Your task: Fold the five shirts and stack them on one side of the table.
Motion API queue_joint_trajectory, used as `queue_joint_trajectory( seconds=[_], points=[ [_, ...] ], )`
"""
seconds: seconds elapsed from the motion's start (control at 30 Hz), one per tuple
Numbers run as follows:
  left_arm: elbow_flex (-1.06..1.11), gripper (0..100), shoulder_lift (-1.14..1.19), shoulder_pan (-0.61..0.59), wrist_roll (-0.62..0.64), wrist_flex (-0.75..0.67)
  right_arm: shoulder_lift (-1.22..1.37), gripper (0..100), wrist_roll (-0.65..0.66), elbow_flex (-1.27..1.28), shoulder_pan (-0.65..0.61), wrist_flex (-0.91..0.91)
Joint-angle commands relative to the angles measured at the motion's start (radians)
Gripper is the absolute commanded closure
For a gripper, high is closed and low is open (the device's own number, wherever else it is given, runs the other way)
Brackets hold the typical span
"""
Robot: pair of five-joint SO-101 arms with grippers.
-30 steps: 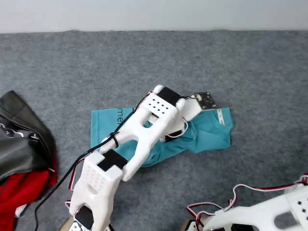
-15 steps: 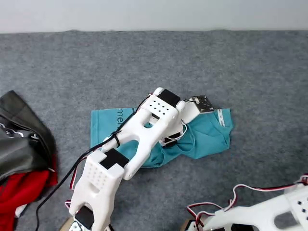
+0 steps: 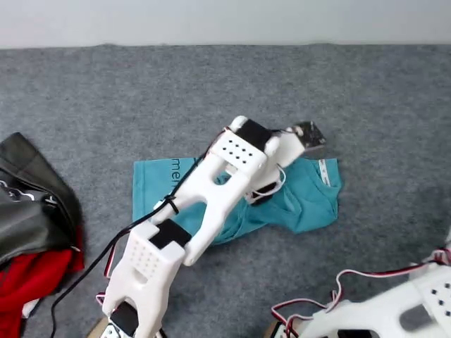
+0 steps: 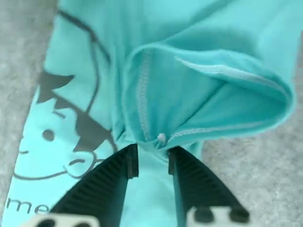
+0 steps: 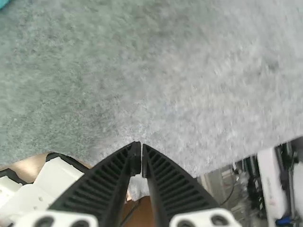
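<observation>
At the left pincer [image 4: 151, 152] tips: stitched hem of the teal shirt [image 4: 203, 90] sits between the two black fingers, but they're still part open and not yet grasping the shirt by that edge. Fabric just beyond the tips is bunched into a raised loop, seam showing; the flat part with the dark print [image 4: 66, 123] lies beside it on the grey table [image 3: 141, 91].

High view: left arm [image 3: 211, 190] reaches from the near edge out over the shirt's middle. Shirt is roughly centre of the table, far-left part flat, right part rumpled and partly doubled over.

Right pincer [image 5: 141, 150]: clenched, tips touching, nothing in it, over bare grey table. Right arm [image 3: 380, 317] is at the near right corner, well apart from the shirt.

Left table edge: black garment [image 3: 28, 190] heaped on a red garment [image 3: 35, 278], well apart from the teal shirt.
</observation>
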Motion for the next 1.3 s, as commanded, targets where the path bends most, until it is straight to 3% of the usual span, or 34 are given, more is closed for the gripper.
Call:
queue_joint_trajectory(
  seconds=[0.0,0.47,0.6,0.97,1.27],
  points=[
    [-0.035,89,-0.011,-0.035,0.026,0.006,-0.018,99.0,0.002,-0.011,-0.061,0.002],
    [-0.008,89,0.133,-0.069,0.038,-0.075,-0.010,99.0,-0.015,-0.011,-0.271,0.001],
    [-0.047,89,0.135,-0.109,0.078,-0.086,-0.007,98.9,-0.083,-0.011,-0.377,0.001],
    [-0.145,89,0.135,-0.110,0.098,0.002,0.140,98.9,-0.353,-0.003,-0.905,-0.113],
    [-0.142,97,0.143,-0.112,0.098,0.000,0.409,99.0,-0.539,-0.006,-1.047,-0.318]
  ],
)
